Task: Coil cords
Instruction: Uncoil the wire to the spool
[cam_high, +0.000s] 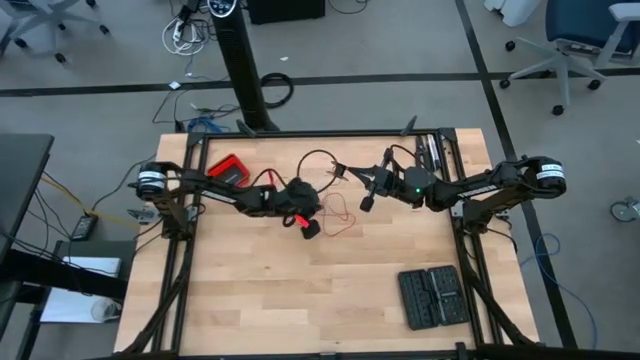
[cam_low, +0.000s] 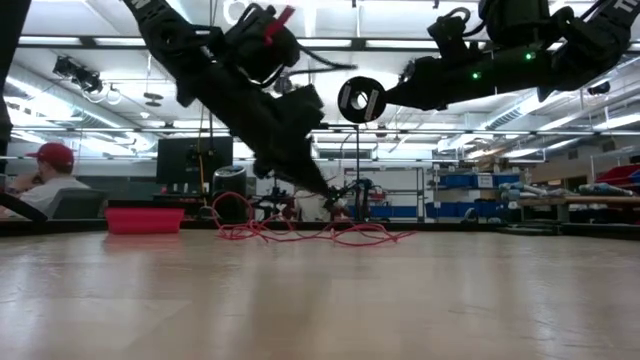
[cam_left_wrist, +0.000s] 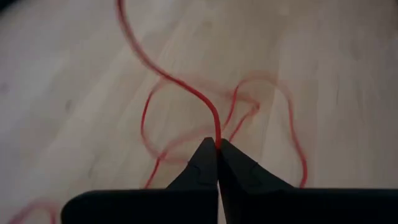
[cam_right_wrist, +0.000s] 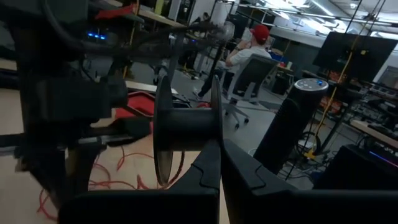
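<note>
A red box (cam_high: 228, 168) with a black top lies near the counter's (cam_high: 300, 300) far left corner. Just to its right, the left arm reaches over the middle of the counter, and the left gripper (cam_left_wrist: 217, 144) is a little above the surface with its fingers (cam_left_wrist: 202, 168) closed on the wire (cam_left_wrist: 186, 90). In the left wrist view the thin red strand rises straight out from between the fingertips and runs away across the wood.

The wire (cam_high: 338, 215) lies loose on the counter's middle, slightly toward the far edge, in a few untidy loops beside the left gripper. In the low view it shows as a flat red tangle (cam_low: 310, 233) on the wood, under the left arm.

Further right, the right arm comes in from the right edge, held above the counter. The right gripper (cam_right_wrist: 219, 163) has its fingers (cam_right_wrist: 245, 171) pressed together, and a black spool (cam_right_wrist: 186, 134) sits right at their tips; whether the fingertips pinch its flange cannot be made out. The low view shows the spool (cam_low: 361, 99) high in the air, well above the wire.

Near the counter's near right corner lie two dark ribbed trays (cam_high: 435, 295), side by side.

Beyond the counter, a person in a red cap (cam_low: 52, 156) sits at the left of the low view.
</note>
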